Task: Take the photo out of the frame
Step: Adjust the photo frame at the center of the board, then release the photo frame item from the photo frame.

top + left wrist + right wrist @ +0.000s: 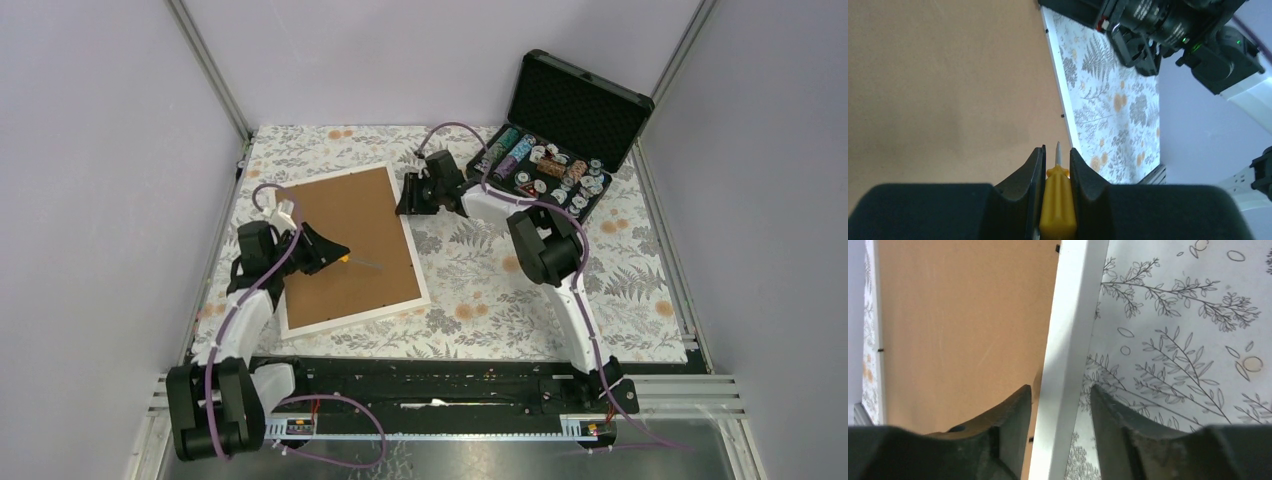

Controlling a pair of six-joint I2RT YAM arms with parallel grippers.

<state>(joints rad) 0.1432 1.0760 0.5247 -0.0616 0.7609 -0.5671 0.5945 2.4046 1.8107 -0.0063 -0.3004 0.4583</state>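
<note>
The frame (350, 318) lies face down on the table (480, 280) with its brown backing board (345, 225) up, so the photo is hidden beneath. The left jaws are clamped on a yellow screwdriver (1058, 200), its tip over the board near the frame's right edge. The right jaws stand apart astride that white edge, not gripping. Unpinned, I reckon prying could skid the frame or gouge the board.

The frame (372, 215) shows a plain tan-brown back inside a narrow white border. The tablecloth (480, 290) is white, printed with grey ferns and small orange blossoms. The screwdriver (1057, 210) has a yellow handle. The left gripper (1057, 152) and right gripper (1059, 389) are black, the cables (455, 124) purple, and the case (575, 105) black, holding multicoloured chips (545, 165).
</note>
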